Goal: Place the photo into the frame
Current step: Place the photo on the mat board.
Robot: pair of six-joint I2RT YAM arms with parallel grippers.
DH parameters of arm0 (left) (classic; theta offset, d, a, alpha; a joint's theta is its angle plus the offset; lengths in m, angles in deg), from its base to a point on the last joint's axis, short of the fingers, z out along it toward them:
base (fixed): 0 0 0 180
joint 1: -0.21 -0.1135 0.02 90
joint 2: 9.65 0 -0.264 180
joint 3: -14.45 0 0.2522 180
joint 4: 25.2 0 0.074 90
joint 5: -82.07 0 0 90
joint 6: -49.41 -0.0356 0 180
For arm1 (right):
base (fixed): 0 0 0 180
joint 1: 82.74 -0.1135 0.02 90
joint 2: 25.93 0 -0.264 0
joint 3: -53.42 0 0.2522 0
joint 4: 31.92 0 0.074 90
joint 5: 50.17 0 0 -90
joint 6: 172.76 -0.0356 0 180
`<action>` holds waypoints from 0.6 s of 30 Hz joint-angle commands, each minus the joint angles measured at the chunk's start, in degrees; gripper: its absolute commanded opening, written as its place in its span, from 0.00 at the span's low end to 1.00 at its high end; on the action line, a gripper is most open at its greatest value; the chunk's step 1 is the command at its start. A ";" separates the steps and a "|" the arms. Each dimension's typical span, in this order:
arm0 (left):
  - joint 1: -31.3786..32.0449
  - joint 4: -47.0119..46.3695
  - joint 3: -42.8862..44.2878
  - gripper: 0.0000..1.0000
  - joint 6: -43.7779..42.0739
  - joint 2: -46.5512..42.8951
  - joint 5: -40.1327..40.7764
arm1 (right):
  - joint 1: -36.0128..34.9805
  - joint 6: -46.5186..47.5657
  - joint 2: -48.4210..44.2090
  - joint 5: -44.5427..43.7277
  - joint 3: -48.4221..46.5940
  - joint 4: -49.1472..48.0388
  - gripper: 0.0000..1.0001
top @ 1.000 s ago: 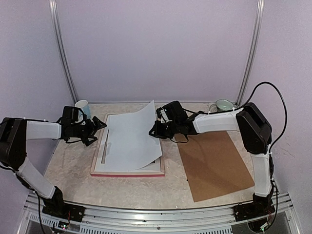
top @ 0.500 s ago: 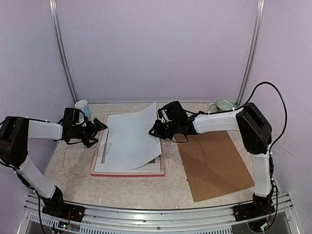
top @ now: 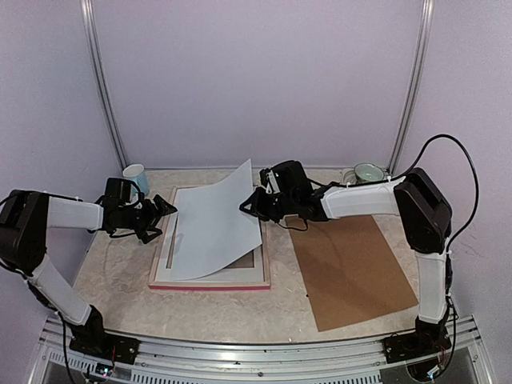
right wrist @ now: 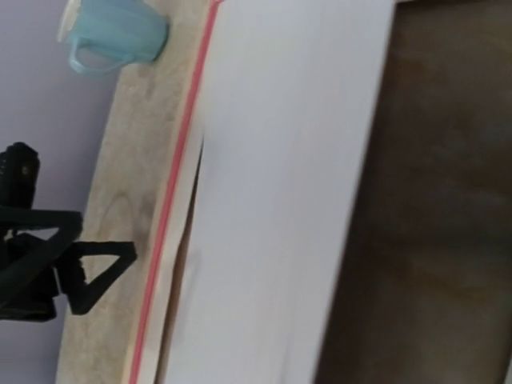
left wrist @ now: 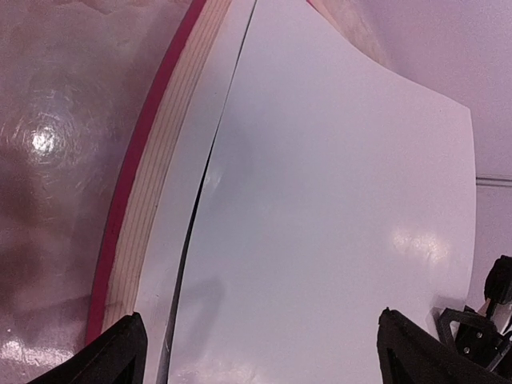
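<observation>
With right hand (top: 254, 205) clamped on the raised edge of the photo (top: 212, 228), left hand (top: 160, 214) wide open and empty: lower slowly, squaring corners inside the frame (top: 210, 282).

The photo (left wrist: 336, 224) (only a plain white face shows) fills most of the view, its far part curving upward. Along its left side runs the frame (left wrist: 132, 208), a pink edge over pale wood with a white band inside it, lying on the glossy marbled desk (left wrist: 56, 160). The left end effector (left wrist: 260, 356) has its black fingers (left wrist: 120, 356) spread wide at the bottom corners, touching nothing.
</observation>
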 commanded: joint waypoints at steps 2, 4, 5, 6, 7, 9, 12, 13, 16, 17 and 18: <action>0.13 -1.37 -0.62 0.99 0.00 0.01 -0.68 | 0.52 -2.42 -1.47 2.84 0.86 -4.92 0.13; 0.13 -1.47 -0.75 0.99 0.04 -0.04 -0.78 | 0.54 -3.26 -1.18 3.20 1.39 -6.36 0.13; 0.13 -1.55 -0.79 0.99 0.03 -0.08 -0.82 | 0.54 -3.80 -1.21 3.27 1.93 -7.62 0.12; 0.12 -1.56 -0.86 0.99 0.05 -0.08 -0.81 | 0.59 -4.61 -1.29 3.27 2.65 -8.95 0.11; 0.12 -1.63 -0.88 0.99 0.08 -0.08 -0.73 | 0.58 -5.10 -1.40 3.16 3.22 -10.12 0.11; 0.11 -1.65 -0.88 0.99 0.14 0.00 -0.78 | 0.58 -5.67 -1.59 2.54 3.81 -11.16 0.11; 0.13 -1.65 -0.91 0.99 0.09 0.01 -0.77 | 0.40 -5.67 -1.60 0.66 3.98 -10.97 0.11; 0.13 -1.65 -0.88 0.99 0.13 0.01 -0.85 | 0.28 -5.57 -1.60 -0.10 3.98 -10.72 0.11; 0.13 -1.78 -0.97 0.99 0.20 0.16 -0.78 | 0.22 -6.07 -1.31 -1.04 3.60 -10.46 0.11; 0.13 -1.82 -0.97 0.99 0.22 0.14 -0.82 | 0.20 -6.19 -1.21 -1.16 3.49 -10.60 0.11; 0.13 -1.83 -0.97 0.99 0.22 0.13 -0.80 | 0.16 -6.22 -1.12 -1.16 3.35 -10.91 0.11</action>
